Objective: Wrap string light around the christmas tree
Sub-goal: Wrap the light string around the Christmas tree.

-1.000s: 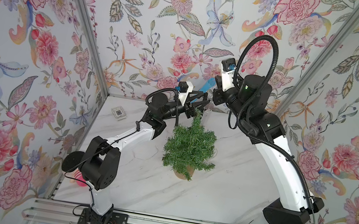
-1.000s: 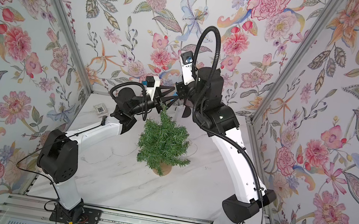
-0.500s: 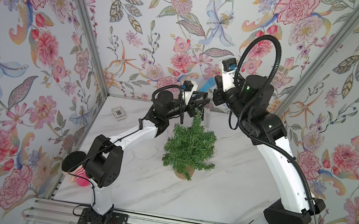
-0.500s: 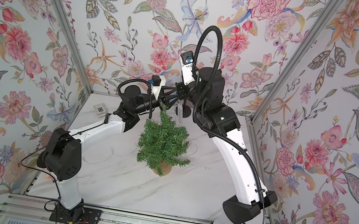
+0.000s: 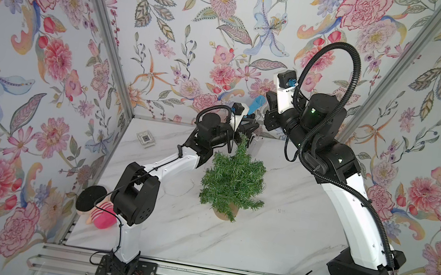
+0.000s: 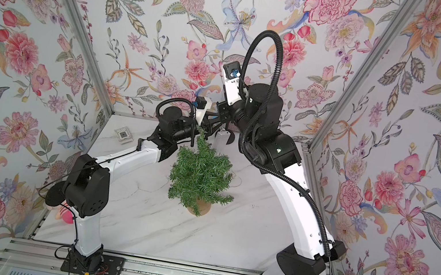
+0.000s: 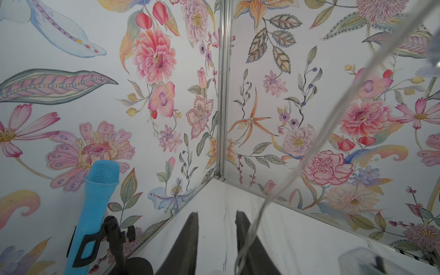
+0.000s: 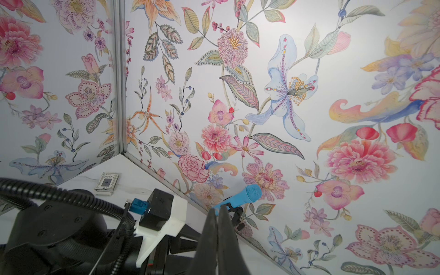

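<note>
Marble tabletop [image 5: 271, 243]: near the bushy green christmas tree [image 5: 231, 182], left gripper [image 7: 216, 213] is hovering part-spread beside the thin silvery string light [image 7: 333, 114], right gripper [image 8: 217, 209] pressed together; likely a handover, pinch needed next.

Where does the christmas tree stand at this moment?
In both top views the christmas tree stands upright near the middle of the marble table, its pointed top close to the left gripper.
</note>
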Action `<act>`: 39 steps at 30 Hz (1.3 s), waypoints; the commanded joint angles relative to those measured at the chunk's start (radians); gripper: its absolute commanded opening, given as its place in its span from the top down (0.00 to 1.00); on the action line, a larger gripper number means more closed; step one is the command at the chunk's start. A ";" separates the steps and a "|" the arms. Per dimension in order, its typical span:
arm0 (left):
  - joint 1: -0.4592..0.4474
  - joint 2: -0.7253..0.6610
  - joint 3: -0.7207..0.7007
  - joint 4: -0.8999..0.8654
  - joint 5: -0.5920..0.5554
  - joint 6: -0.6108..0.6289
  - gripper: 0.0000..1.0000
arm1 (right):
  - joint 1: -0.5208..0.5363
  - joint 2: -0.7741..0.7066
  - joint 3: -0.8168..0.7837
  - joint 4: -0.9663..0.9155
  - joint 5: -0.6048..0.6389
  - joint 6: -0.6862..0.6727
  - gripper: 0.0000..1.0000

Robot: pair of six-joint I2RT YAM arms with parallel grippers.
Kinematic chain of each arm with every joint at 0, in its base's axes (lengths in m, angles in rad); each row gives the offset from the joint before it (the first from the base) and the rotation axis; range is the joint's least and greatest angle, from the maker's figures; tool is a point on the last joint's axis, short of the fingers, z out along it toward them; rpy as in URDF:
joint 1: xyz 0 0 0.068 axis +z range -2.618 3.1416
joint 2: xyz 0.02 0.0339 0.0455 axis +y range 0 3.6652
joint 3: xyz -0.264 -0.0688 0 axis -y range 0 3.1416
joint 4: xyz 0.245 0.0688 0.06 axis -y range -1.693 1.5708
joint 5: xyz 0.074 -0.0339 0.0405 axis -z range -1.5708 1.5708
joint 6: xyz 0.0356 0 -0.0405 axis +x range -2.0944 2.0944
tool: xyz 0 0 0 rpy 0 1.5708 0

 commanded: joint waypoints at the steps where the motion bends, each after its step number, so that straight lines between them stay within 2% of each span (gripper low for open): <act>1: -0.002 -0.022 0.036 -0.036 -0.116 0.058 0.81 | 0.008 -0.055 0.020 0.012 0.027 -0.033 1.00; 5: 0.006 -0.092 0.034 -0.087 -0.197 0.143 0.94 | 0.007 -0.094 -0.022 0.013 0.064 -0.050 1.00; 8: 0.010 -0.167 0.033 -0.148 -0.285 0.241 1.00 | 0.006 -0.125 -0.059 0.013 0.090 -0.064 1.00; 11: 0.019 -0.243 0.037 -0.212 -0.374 0.328 1.00 | 0.000 -0.152 -0.089 0.014 0.126 -0.081 1.00; 18: 0.025 -0.378 0.116 -0.448 -0.438 0.515 1.00 | -0.035 -0.197 -0.170 0.024 0.201 -0.106 1.00; 23: 0.022 -0.417 0.237 -0.686 -0.503 0.630 1.00 | -0.048 -0.253 -0.272 0.032 0.236 -0.097 1.00; 26: 0.018 -0.446 0.286 -0.796 -0.529 0.646 1.00 | -0.048 -0.300 -0.344 0.034 0.234 -0.072 1.00; 31: -0.023 -0.500 0.292 -0.969 -0.484 0.667 1.00 | -0.049 -0.383 -0.480 0.034 0.195 -0.020 1.00; 36: -0.096 -0.516 0.278 -1.154 -0.492 0.573 1.00 | -0.083 -0.458 -0.606 0.034 0.197 0.019 1.00; 39: -0.143 -0.537 0.212 -1.181 -0.502 0.507 1.00 | -0.090 -0.505 -0.653 0.031 0.196 0.045 1.00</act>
